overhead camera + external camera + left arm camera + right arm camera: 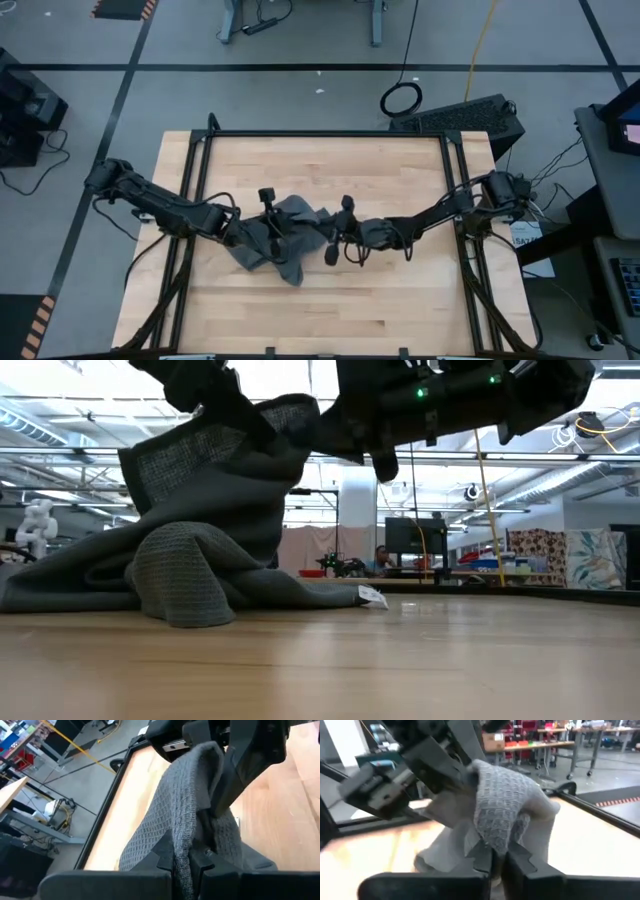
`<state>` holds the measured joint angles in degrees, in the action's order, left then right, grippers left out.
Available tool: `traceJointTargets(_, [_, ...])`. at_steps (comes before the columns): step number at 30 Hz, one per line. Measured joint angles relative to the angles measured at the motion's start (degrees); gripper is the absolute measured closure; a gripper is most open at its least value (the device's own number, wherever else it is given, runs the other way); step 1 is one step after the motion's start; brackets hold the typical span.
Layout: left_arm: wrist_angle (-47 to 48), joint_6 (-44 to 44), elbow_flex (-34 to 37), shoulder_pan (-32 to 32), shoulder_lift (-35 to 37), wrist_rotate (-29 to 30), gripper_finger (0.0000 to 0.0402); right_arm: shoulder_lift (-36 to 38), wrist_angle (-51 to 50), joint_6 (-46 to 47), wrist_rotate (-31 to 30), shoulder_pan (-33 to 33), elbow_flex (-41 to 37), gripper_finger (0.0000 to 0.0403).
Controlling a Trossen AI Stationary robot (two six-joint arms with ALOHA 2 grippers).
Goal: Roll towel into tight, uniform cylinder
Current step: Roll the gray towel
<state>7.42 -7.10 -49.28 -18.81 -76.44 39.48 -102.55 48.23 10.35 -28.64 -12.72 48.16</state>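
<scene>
The dark grey towel point(285, 238) lies bunched at the table's middle, between my two arms. Its upper part is raised point(225, 450), while its lower folds point(185, 575) and the white tag point(372, 596) rest on the wood. My left gripper point(268, 232) comes in from the table's left and is shut on the towel point(187, 862). My right gripper point(326, 233) comes in from the right and is shut on the towel point(496, 857). The two grippers stand close together, facing each other. The towel is crumpled and does not form a cylinder. My left gripper pinches a raised fold of the towel point(186, 840) between its two fingers, slanting down from the table's left. The cloth rises beyond the fingers toward the other gripper. My right gripper pinches a bunched fold of the towel point(496, 832) between its two fingers, level, from the table's right. The cloth bulges up above the fingers, and the rest hangs slack to the table.
Bare wood point(330, 165) lies all round the towel. The black frame rails point(200, 180) run along the table's left and right sides. Beyond the far edge are benches, screens and a seated person point(380, 558).
</scene>
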Motion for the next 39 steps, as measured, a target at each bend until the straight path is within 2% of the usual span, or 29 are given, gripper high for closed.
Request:
traceJointTargets(3, [0.88, 1.57, 0.0, -0.33, -0.06, -0.42, 0.0381, 0.42, -2.67, 0.78, -0.59, 0.05, 0.0, 0.0392])
traceJointTargets(7, [4.92, 8.1, 0.0, -1.38, -0.05, -3.57, 0.0347, 0.55, -4.46, 0.77, -1.51, 0.03, 0.0, 0.0398])
traceJointTargets(10, [12.82, 17.99, 0.0, -2.14, -0.03, -7.25, 0.0309, 0.55, -4.53, 0.85, -1.46, 0.03, 0.0, 0.0396])
traceJointTargets(14, [24.9, 32.79, 0.0, -4.75, -0.03, -8.18, 0.0263, 0.55, -5.12, 0.91, -1.43, 0.0, 0.0, 0.0398])
traceJointTargets(17, [32.88, 42.44, 0.03, -7.63, -0.05, -8.1, 0.0247, 0.55, -5.16, 0.93, -1.17, -0.01, 0.0, 0.0401])
traceJointTargets(19, [34.75, 46.13, 0.16, -9.76, -0.05, -7.61, 0.0245, 0.55, -5.3, 0.93, -1.08, -0.02, 0.0, 0.0401])
traceJointTargets(25, [35.36, 51.43, 0.39, -17.01, -0.17, -3.32, 0.0244, 0.55, -5.2, 0.96, -1.08, -0.02, 0.0, 0.0399])
traceJointTargets(29, [35.13, 51.85, 0.42, -20.45, -1.65, 0.36, 0.0244, 0.55, -5.14, 0.96, -1.08, -0.02, 0.0, 0.0399])
traceJointTargets(34, [33.5, 51.83, 0.44, -22.73, -6.25, 10.51, 0.0244, 0.55, -5.01, 0.96, -1.08, -0.04, 0.0, 0.0399])
traceJointTargets(39, [32.52, 53.48, 0.44, -23.38, -11.88, 14.59, 0.0244, 0.55, -4.84, 0.96, -1.08, -0.02, 0.0, 0.0399])
